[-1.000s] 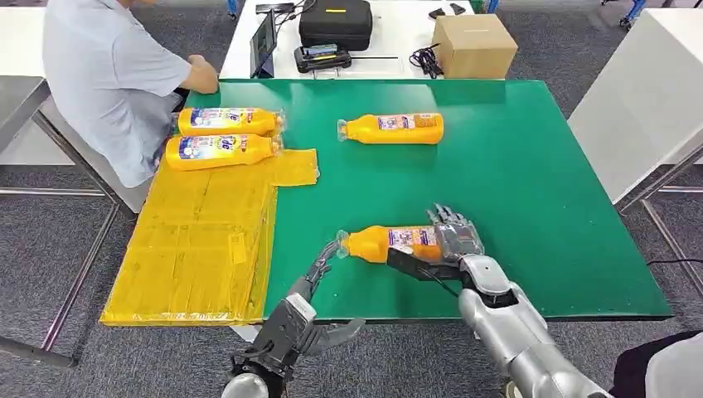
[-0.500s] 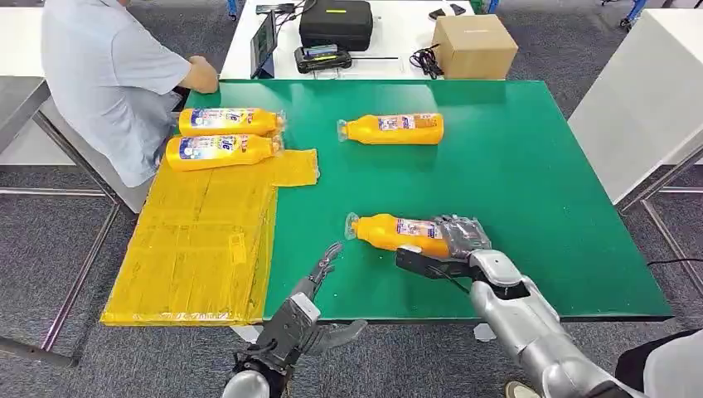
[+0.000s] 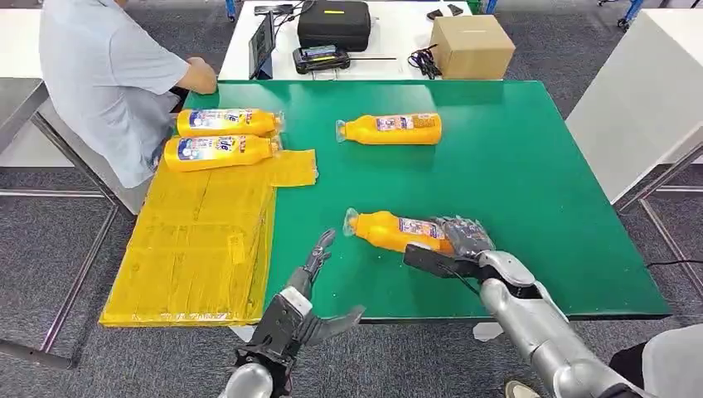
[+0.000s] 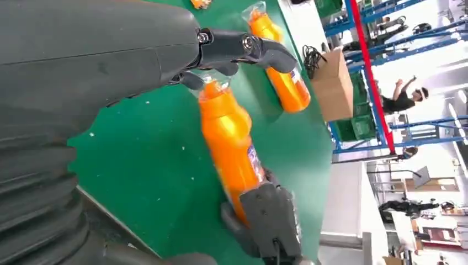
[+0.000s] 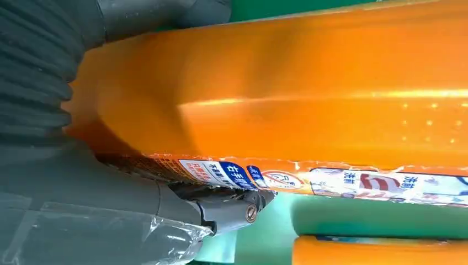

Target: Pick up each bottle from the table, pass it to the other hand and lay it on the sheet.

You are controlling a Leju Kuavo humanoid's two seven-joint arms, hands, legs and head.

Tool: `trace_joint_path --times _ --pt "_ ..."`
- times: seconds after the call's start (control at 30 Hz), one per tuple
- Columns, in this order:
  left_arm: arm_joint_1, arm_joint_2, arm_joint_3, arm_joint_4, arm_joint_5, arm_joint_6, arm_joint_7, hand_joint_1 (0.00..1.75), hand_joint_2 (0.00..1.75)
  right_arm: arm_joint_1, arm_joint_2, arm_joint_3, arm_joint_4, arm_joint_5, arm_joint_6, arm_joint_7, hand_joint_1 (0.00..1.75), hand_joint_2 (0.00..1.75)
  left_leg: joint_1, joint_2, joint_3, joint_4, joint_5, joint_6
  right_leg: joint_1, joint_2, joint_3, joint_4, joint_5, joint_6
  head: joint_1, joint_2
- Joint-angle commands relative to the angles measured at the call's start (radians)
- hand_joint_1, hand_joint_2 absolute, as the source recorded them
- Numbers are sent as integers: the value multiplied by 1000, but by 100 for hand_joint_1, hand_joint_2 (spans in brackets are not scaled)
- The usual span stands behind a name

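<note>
My right hand (image 3: 464,242) grips the base end of an orange bottle (image 3: 396,231) near the green table's (image 3: 530,182) front edge, cap pointing left. My left hand (image 3: 300,307) is open at the front edge, its fingers (image 3: 320,248) spread just short of the cap. In the left wrist view, the held bottle (image 4: 229,138) lies beyond my left hand's fingers (image 4: 243,47), with my right hand (image 4: 267,221) around its far end. The right wrist view shows the bottle's body (image 5: 309,94) close up. Two bottles (image 3: 224,123) (image 3: 220,152) lie at the far edge of the yellow sheet (image 3: 199,240). A further bottle (image 3: 390,128) lies at the table's far middle.
A person in a light shirt (image 3: 108,75) sits at the table's far left corner. Behind the green table stands a white table with a black bag (image 3: 336,21) and a cardboard box (image 3: 472,46). Another white table (image 3: 647,99) stands at the right.
My right hand has shifted the bottle a little right and turned it, so the cap points further away. My left hand has risen, with its fingers reaching towards the cap.
</note>
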State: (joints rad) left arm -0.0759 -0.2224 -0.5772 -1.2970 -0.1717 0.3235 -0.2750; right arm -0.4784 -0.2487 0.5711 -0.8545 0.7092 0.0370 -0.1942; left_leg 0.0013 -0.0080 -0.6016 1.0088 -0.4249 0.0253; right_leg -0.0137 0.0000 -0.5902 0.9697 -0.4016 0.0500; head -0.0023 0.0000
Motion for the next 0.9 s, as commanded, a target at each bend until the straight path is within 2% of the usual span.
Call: trace_joint_path --times 0.03,0.53,0.63,0.7,0.77,0.9 --pt "-32 3 8 56 5 -1 -2 0 175 38 5 4 15 -7 11 -3 175 175 1 -1 2 -1 0 -1 1 -1 2 -1 0 -1 0 0" --pt "-32 3 8 56 5 -1 -2 0 175 38 5 4 15 -7 11 -3 175 175 0 0 3 -1 0 -1 0 -1 3 -1 0 -1 0 0" --pt "-29 -31 44 71 81 35 -33 0 175 80 17 -33 -56 -77 -10 -63 175 175 1 0 3 -1 0 -1 1 -2 3 -1 -1 -1 0 0" --pt "-27 -61 86 87 174 58 -78 0 175 128 50 -68 -156 -123 -46 -119 175 175 1 0 3 -1 0 -1 1 -2 3 -1 -1 -1 0 0" --pt "-21 -86 122 101 268 70 -98 0 175 155 92 -84 -232 -92 -126 -123 175 175 1 1 2 -1 -1 -1 1 0 3 -1 -1 -2 0 0" --pt "-36 -102 161 183 446 48 -123 0 175 198 173 -99 -360 -138 -170 -170 175 175 1 6 3 -1 -3 -2 1 5 2 0 -1 -3 0 0"
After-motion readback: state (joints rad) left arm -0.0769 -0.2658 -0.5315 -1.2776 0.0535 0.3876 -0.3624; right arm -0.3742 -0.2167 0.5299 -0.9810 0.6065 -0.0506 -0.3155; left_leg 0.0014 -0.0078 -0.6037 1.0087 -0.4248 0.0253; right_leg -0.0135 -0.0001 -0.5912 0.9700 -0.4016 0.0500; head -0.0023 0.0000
